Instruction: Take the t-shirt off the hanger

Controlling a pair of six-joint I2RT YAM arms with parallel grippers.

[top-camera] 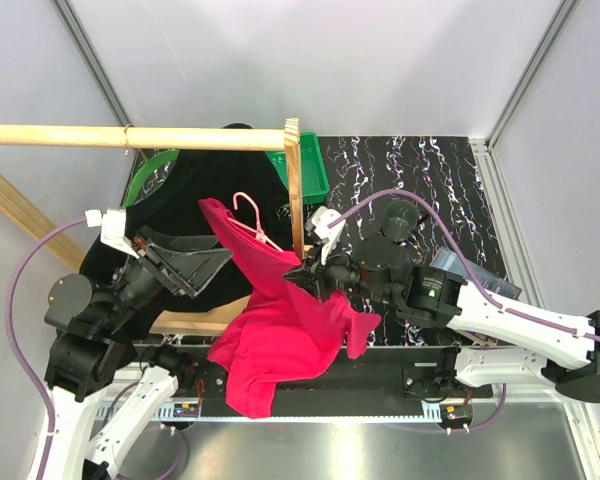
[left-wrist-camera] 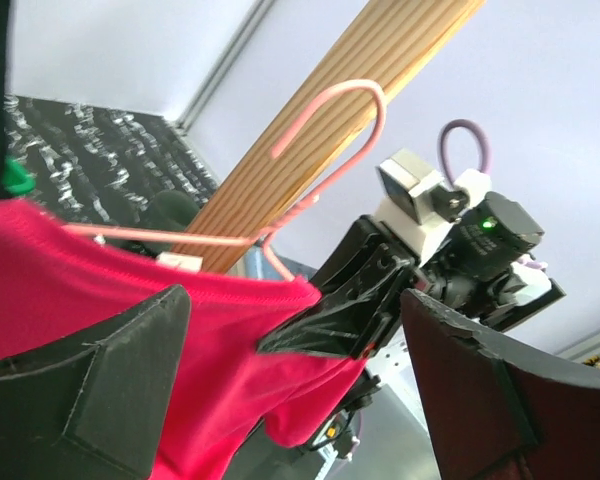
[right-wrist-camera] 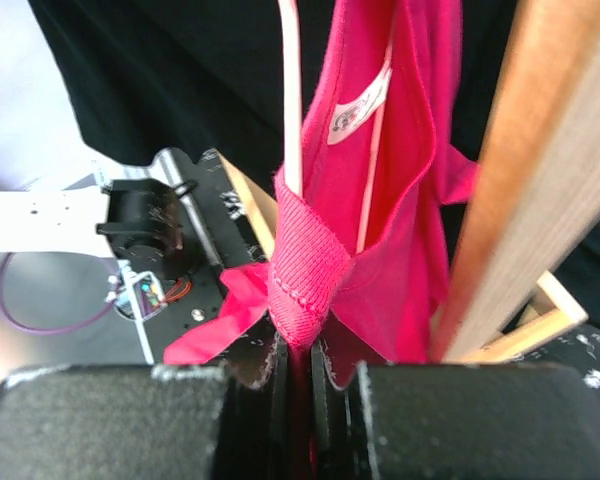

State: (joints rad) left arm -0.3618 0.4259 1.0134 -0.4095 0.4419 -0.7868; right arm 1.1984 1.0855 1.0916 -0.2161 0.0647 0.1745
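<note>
T-shirt (top-camera: 280, 335): magenta-red, crumpled, still partly on the hanger. Its upper part is drawn up along the hanger and the body sags in loose folds toward the near edge of the bench. A white label (right-wrist-camera: 360, 110) shows inside the neck opening. The ribbed collar band (right-wrist-camera: 305, 270) is pinched between the closed jaws of the right gripper (top-camera: 308, 275).

Hanger (top-camera: 248, 215): thin pale-pink wire, tilted, hook (left-wrist-camera: 330, 130) uppermost. Its wire runs down into the neck opening.

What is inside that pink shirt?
A pink hanger: its hook sticks out above the collar, and a thin bar shows through the neck opening. The shirt covers the rest.
</note>
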